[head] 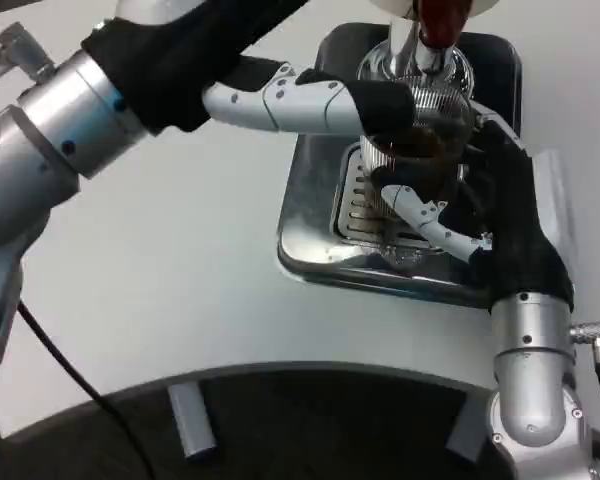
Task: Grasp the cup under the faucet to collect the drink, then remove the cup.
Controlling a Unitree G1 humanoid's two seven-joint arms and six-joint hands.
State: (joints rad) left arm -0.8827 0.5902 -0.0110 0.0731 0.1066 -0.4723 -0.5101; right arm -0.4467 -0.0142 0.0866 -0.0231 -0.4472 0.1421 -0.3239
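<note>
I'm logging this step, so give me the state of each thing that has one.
cup: upright under the faucet, dark drink inside, held
faucet: over the cup
right hand: grips the cup
left hand: reaches to the faucet
drip tray: on the table

Left hand (310, 100) hides the cup's (420, 165) rim.

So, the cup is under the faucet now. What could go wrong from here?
The cup already holds dark drink; pulled out tilted, it could spill onto the metal drip tray. The right hand grips it from the side and might squeeze or slip. The left hand reaches close to the faucet and might bump the cup.
</note>
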